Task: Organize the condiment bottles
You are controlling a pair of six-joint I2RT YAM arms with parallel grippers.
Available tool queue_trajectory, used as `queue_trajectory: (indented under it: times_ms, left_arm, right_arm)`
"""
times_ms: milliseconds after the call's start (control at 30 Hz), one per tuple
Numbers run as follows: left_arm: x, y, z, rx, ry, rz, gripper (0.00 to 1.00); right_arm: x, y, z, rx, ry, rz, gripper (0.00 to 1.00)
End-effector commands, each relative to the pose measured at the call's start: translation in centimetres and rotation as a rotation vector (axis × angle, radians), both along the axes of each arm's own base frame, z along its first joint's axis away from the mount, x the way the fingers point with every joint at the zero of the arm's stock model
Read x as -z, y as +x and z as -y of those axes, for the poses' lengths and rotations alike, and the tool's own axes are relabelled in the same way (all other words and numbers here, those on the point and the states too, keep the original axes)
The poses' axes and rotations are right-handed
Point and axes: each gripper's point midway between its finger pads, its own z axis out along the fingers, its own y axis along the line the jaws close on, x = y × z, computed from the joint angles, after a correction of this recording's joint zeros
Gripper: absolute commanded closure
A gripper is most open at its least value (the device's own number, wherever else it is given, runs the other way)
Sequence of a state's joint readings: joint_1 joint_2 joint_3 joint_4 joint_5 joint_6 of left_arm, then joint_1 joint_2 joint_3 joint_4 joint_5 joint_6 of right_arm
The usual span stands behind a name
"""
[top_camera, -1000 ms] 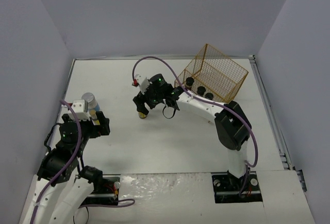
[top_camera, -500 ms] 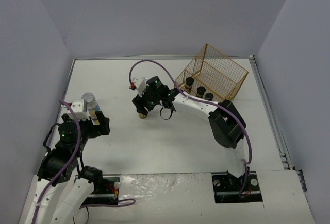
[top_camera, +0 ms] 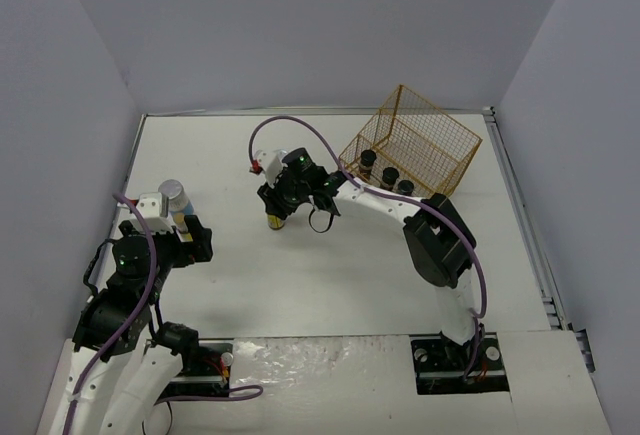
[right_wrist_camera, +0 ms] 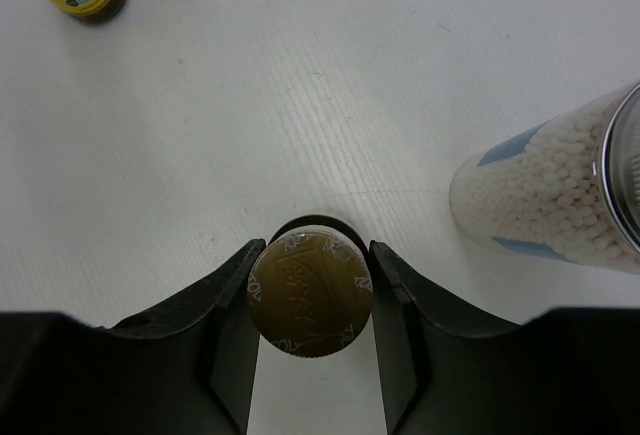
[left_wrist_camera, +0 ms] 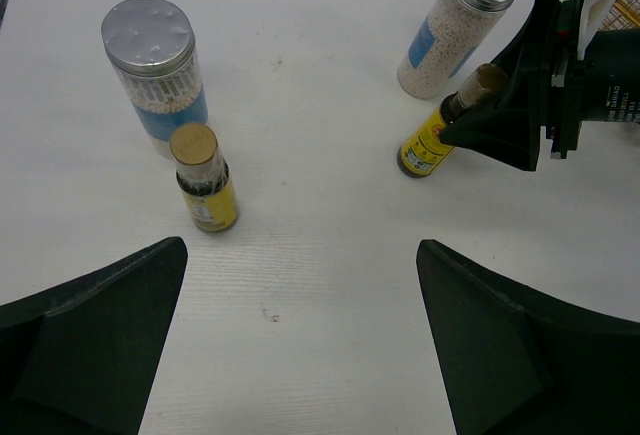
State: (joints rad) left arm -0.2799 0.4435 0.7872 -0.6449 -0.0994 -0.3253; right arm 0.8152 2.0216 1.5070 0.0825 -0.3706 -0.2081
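Note:
My right gripper (right_wrist_camera: 310,300) is shut on the gold cap of a slim yellow-labelled bottle (right_wrist_camera: 310,293), which stands upright at mid-table (top_camera: 275,219). The left wrist view shows that same bottle (left_wrist_camera: 432,140) pinched at its neck. A silver-lidded jar (right_wrist_camera: 560,195) stands close behind it. A second silver-lidded jar (left_wrist_camera: 155,70) and a second slim bottle (left_wrist_camera: 205,180) stand together at the left (top_camera: 173,193). My left gripper (left_wrist_camera: 300,335) is open over bare table, short of them. Three dark black-capped jars (top_camera: 390,174) line the gold wire basket's front side.
The gold wire basket (top_camera: 425,140) sits at the back right, and I cannot tell whether the dark jars are inside it. Grey walls close the table on three sides. The right arm's purple cable (top_camera: 300,125) loops above mid-table.
The right gripper's jaws have closed onto the slim bottle's cap, and that arm has edged slightly left. The left arm and the other bottles have not moved.

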Motion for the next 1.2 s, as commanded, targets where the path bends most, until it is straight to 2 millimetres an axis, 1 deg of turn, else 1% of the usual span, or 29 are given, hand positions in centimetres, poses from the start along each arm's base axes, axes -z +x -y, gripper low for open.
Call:
queue_trajectory:
  times_ms: [0, 33, 133, 267, 400, 467, 533, 600, 667, 700, 733, 833, 967, 1167]
  left_arm:
    - [-2.2, 1.1, 0.3, 0.006, -0.015, 0.079, 0.03]
    - [-2.2, 1.1, 0.3, 0.006, -0.015, 0.080, 0.03]
    - [-2.2, 1.0, 0.3, 0.008, -0.016, 0.082, 0.03]
    - [-2.3, 1.0, 0.3, 0.010, -0.017, 0.084, 0.03]
    - [-2.2, 1.1, 0.3, 0.009, -0.019, 0.081, 0.03]
    - [-2.3, 1.1, 0.3, 0.007, -0.021, 0.083, 0.03]
    - [-2.3, 1.1, 0.3, 0.007, -0.021, 0.082, 0.03]
    - [-2.3, 1.0, 0.3, 0.007, -0.023, 0.085, 0.03]
    - [-2.4, 1.1, 0.3, 0.010, -0.025, 0.086, 0.03]
    - [-2.4, 1.1, 0.4, 0.011, -0.025, 0.086, 0.03]
    - [-2.3, 1.1, 0.4, 0.012, -0.024, 0.083, 0.03]
    - [-2.3, 1.1, 0.4, 0.013, -0.024, 0.081, 0.03]
    - [-2.3, 1.1, 0.3, 0.011, -0.026, 0.081, 0.03]
    - [-2.2, 1.1, 0.3, 0.011, -0.026, 0.078, 0.03]
  right_arm:
    - [-5.8, 0.1, -1.0, -0.002, 0.109, 0.104, 1.00]
    - [-6.4, 0.0, -0.8, 0.001, 0.116, 0.110, 1.00]
    - [-7.0, -0.3, 0.0, 0.025, 0.121, 0.110, 1.00]
    - [-9.9, -0.8, 1.0, 0.060, 0.160, 0.134, 1.00]
    - [-13.3, -0.7, 2.8, 0.159, 0.193, 0.166, 1.00]
    - [-15.8, 0.3, 4.9, 0.273, 0.203, 0.210, 1.00]
    - [-17.4, 1.0, 6.4, 0.360, 0.219, 0.229, 1.00]
    - [-20.0, 2.4, 9.6, 0.510, 0.233, 0.266, 1.00]
    - [-21.8, 3.1, 12.0, 0.600, 0.251, 0.289, 1.00]
    - [-22.4, 3.7, 13.3, 0.659, 0.269, 0.287, 1.00]
    - [-23.0, 4.8, 15.3, 0.736, 0.283, 0.291, 1.00]
    - [-24.6, 6.5, 19.7, 0.891, 0.319, 0.310, 1.00]
    - [-24.7, 8.8, 23.8, 1.037, 0.314, 0.327, 1.00]
    - [-23.8, 11.9, 27.7, 1.159, 0.311, 0.323, 1.00]
